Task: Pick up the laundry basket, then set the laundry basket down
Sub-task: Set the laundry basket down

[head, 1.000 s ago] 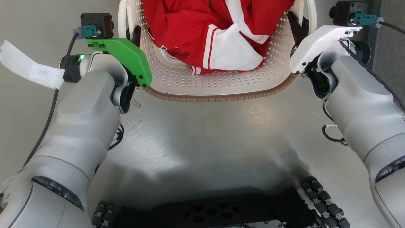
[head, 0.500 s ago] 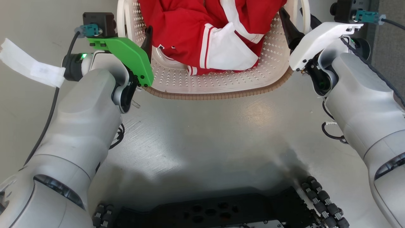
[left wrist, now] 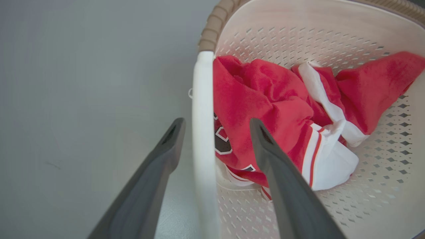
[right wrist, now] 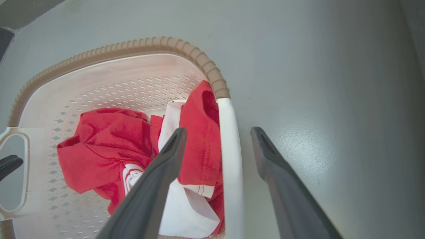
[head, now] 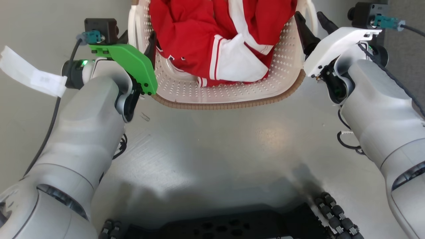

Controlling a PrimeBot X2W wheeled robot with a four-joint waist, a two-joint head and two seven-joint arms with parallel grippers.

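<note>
The laundry basket [head: 232, 91] stands on the grey floor at the top middle of the head view, cream-white and perforated with a brown rim [head: 229, 105]. A red and white garment [head: 206, 33] lies in it. My left gripper [head: 137, 36] is open astride the left white handle [left wrist: 202, 132], one finger inside the basket and one outside, with gaps on both sides. My right gripper [head: 312, 21] is open astride the right handle [right wrist: 229, 156] in the same way. In the wrist views the left gripper [left wrist: 216, 124] and the right gripper [right wrist: 218, 132] hold nothing.
My dark wheeled base [head: 225, 229] lies along the bottom edge, with bare grey floor [head: 215, 149] between it and the basket. A white paper tag [head: 30, 74] hangs on the left arm's cable. A darker floor strip [head: 405, 56] runs at the far right.
Both grippers' fingers have spread apart from the basket's handles. The whole head picture has shifted a little, so the camera has moved.
</note>
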